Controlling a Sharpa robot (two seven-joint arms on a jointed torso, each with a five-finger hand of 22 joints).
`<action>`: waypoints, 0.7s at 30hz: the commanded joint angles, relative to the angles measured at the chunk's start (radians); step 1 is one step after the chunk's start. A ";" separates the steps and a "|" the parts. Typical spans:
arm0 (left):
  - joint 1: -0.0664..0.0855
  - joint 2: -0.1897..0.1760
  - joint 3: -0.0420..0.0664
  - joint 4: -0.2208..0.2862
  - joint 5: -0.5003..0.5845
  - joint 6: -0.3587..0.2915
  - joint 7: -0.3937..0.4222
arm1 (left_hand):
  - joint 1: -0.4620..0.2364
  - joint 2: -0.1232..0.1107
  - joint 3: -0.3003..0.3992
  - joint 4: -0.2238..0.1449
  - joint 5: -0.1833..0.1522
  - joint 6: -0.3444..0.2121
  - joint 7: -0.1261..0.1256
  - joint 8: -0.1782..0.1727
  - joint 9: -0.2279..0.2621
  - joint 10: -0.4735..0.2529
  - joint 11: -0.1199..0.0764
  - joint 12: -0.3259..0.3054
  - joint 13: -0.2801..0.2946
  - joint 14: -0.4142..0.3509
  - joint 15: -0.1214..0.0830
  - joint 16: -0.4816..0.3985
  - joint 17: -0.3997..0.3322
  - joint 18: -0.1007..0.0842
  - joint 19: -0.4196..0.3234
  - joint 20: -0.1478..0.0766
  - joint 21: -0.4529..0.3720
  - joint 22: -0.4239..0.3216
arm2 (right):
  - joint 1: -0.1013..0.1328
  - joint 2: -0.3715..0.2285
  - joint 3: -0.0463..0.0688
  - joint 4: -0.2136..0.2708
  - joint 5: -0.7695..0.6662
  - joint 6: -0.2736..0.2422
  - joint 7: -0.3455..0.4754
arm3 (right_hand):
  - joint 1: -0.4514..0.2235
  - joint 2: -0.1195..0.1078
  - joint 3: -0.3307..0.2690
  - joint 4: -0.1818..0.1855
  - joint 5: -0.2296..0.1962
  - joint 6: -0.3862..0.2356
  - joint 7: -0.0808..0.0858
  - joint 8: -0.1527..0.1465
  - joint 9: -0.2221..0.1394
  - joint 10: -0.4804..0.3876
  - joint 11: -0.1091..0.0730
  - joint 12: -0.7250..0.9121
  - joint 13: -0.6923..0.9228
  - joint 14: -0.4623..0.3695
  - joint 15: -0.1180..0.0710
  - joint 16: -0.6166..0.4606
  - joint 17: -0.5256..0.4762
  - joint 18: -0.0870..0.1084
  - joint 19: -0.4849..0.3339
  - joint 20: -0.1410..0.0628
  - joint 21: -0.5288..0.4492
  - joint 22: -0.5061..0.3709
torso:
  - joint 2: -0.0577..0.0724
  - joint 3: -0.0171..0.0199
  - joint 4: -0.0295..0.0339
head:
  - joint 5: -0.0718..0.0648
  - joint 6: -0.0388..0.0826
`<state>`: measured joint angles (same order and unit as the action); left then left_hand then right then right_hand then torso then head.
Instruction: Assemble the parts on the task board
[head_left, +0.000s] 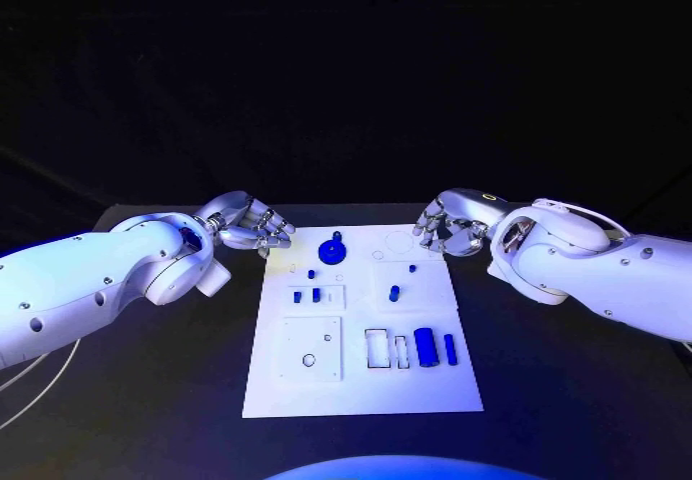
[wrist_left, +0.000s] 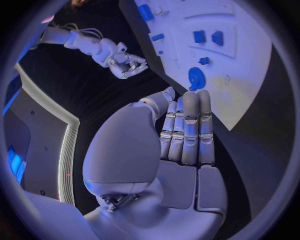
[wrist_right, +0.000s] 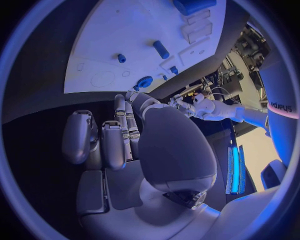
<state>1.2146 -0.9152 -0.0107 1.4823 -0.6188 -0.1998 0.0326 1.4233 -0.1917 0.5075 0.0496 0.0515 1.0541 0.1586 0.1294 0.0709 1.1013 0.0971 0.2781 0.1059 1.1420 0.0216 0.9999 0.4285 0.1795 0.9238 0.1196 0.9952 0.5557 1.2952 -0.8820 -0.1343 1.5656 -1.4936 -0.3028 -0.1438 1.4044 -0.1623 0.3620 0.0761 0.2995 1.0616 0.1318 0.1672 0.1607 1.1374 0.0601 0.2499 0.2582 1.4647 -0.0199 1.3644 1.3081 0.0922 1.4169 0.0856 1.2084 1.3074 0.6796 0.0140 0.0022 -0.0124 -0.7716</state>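
The white task board (head_left: 361, 385) lies in the middle of the black table. A blue gear (head_left: 333, 250) sits near its far edge, between my two hands. Small blue pegs (head_left: 306, 296) stand in a recess left of centre, and another peg (head_left: 394, 293) is right of centre. A thick blue cylinder (head_left: 426, 345) and a thin blue bar (head_left: 450, 348) lie at the right. My left hand (head_left: 248, 225) hovers off the board's far left corner, fingers straight, holding nothing (wrist_left: 184, 130). My right hand (head_left: 450, 225) hovers at the far right corner, also holding nothing (wrist_right: 119, 140).
White plates with cut-outs (head_left: 312, 348) are set into the board's near left. Open rectangular slots (head_left: 378, 347) lie beside the cylinder. Bare black table (head_left: 577, 400) surrounds the board on all sides.
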 joint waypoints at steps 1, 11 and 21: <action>0.002 -0.011 0.000 0.022 0.289 -0.060 0.122 | -0.001 0.008 -0.010 -0.002 0.001 0.002 0.003 -0.004 -0.001 -0.007 0.001 0.006 0.002 -0.006 0.001 -0.010 -0.005 0.005 -0.006 -0.002 -0.011 -0.004 | -0.005 0.011 -0.001 -0.007 -0.210 0.075 -0.068 | -0.006 -0.013 0.009 0.001 -0.005 0.006 0.003 -0.009 -0.003 0.001 0.005 -0.014 -0.012 0.056 0.006 0.007 0.003 -0.019 0.007 0.002 0.007 0.102 | 0.001 -0.0013 0.0016 | -0.005 0.000; 0.001 -0.037 0.000 0.062 0.452 -0.100 0.191 | -0.006 0.012 -0.027 -0.004 0.001 0.001 0.002 -0.004 -0.002 0.003 -0.003 0.025 0.009 -0.002 0.000 -0.024 -0.014 0.006 -0.002 -0.001 -0.028 -0.016 | -0.039 0.045 -0.003 -0.021 -0.291 0.104 -0.094 | -0.026 -0.027 0.014 0.003 0.002 0.000 0.011 -0.029 -0.010 0.003 0.014 -0.048 -0.045 0.063 0.015 0.028 0.025 -0.029 0.029 0.007 0.058 0.128 | 0.001 -0.0004 0.0008 | 0.004 -0.003; 0.001 -0.042 0.000 0.081 0.474 -0.104 0.202 | -0.007 0.012 -0.032 -0.006 0.001 -0.003 0.003 -0.006 -0.003 0.000 -0.002 0.029 0.010 -0.001 0.000 -0.028 -0.017 0.006 0.000 -0.002 -0.033 -0.020 | -0.053 0.068 -0.004 -0.039 -0.313 0.104 -0.100 | -0.030 -0.030 0.016 0.003 0.008 0.000 0.012 -0.034 -0.011 0.005 0.015 -0.055 -0.053 0.063 0.015 0.029 0.025 -0.031 0.032 0.009 0.066 0.133 | 0.001 -0.0006 0.0012 | 0.002 -0.004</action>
<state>1.2147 -0.9575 -0.0111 1.5594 -0.1832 -0.2938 0.2011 1.4195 -0.1879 0.4802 0.0436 0.0515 1.0540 0.1585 0.1292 0.0687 1.0999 0.0985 0.3020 0.1150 1.1420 0.0216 0.9756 0.4127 0.1794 0.9238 0.1196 0.9677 0.5366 1.2441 -0.8157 -0.1380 1.5294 -1.7661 -0.2169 -0.2270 1.3794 -0.1873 0.3702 0.0787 0.3043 1.0618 0.1387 0.1388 0.1504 1.1408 0.0708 0.1999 0.2062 1.4648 -0.0124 1.3897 1.3079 0.0761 1.4417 0.0964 1.2704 1.3080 0.6801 0.0131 0.0026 -0.0078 -0.7754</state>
